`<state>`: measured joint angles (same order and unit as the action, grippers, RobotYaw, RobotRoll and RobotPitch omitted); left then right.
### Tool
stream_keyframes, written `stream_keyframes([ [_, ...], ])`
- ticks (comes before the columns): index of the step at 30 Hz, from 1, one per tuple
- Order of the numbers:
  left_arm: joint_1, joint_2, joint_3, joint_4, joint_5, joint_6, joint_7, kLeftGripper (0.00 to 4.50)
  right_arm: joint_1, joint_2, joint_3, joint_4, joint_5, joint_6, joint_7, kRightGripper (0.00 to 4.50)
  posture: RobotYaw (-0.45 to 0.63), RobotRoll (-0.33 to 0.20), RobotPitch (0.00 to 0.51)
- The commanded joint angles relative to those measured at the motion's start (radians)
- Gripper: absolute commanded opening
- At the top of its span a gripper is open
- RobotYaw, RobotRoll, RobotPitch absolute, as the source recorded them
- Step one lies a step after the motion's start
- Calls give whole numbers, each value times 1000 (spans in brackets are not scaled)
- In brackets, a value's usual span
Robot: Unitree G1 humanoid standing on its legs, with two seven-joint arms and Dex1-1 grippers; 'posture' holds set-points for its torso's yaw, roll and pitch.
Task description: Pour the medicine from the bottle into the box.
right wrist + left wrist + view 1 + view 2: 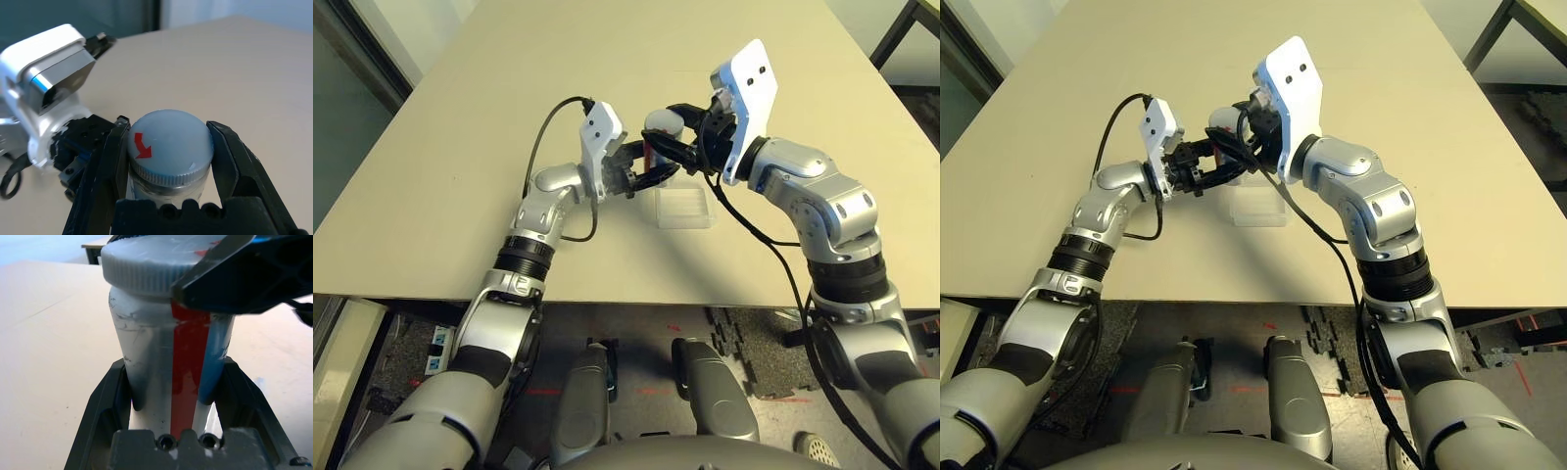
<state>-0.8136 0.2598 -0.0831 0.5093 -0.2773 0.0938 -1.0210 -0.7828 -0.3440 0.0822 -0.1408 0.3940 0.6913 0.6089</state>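
- The bottle (166,382) stands upright in the air, just beside the box (683,208) on the table (460,147) — its long axis is vertical.
- The left gripper (171,396) holds the bottle's body from the side, fingers tight on it.
- The right gripper (168,147) is closed on the cap (168,144), one finger on each side — I judge that unscrewing is next.

Both arms raised, meeting mid-desk. Left end effector (651,168) clamped tight, pointing right; right end effector (168,147) clamped too, angled fwd-left.
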Motion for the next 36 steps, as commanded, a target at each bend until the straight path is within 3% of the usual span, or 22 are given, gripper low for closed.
stream_keyframes([
  [1,9,20,-8,-91,-45,76,-71,2588,-77,-35,-44,92,80,-109,209,2571,-170,0,167],
  [4,23,39,-19,-216,-102,177,-120,2588,-141,-76,-46,219,97,-166,370,2571,-154,0,174],
  [10,37,88,-45,-409,-193,352,-178,2588,-219,-106,-30,382,96,-224,546,2571,-107,0,186],
  [22,71,114,-73,-462,-204,390,-197,2588,-195,-113,-29,362,96,-185,547,2571,-119,0,189],
  [28,52,121,-66,-369,-166,330,-218,2588,-140,-129,-56,166,143,-38,438,4500,-135,0,186],
  [36,27,113,-70,-323,-156,292,-237,2588,-91,-136,-58,42,169,31,360,4500,-157,0,179],
])
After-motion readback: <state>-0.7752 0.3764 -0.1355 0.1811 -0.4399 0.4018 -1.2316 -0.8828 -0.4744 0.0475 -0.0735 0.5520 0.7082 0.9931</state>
